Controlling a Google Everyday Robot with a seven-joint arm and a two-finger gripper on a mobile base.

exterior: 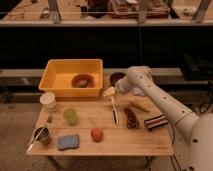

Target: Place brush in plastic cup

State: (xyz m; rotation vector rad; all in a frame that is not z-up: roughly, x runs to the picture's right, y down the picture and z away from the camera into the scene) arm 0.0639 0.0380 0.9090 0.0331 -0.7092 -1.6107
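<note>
The brush (114, 111) lies flat on the wooden table (110, 142), near its middle, pale head toward the back and black handle end toward the front. The light-green plastic cup (70, 116) stands upright to the brush's left, about a hand's width away. My gripper (109, 92) is at the end of the pale arm that reaches in from the right. It hangs just above and behind the brush's pale head, next to the yellow bin's right front corner. I cannot tell whether it touches the brush.
A yellow bin (55, 86) with a brown ring-shaped thing stands at back left, a dark bowl (117, 77) beside it. Also here: a cream cylinder (48, 101), a metal cup with utensil (42, 134), a blue sponge (68, 141), a red fruit (96, 133), dark grapes (131, 118), a yellow fruit (140, 106) and a striped packet (155, 121).
</note>
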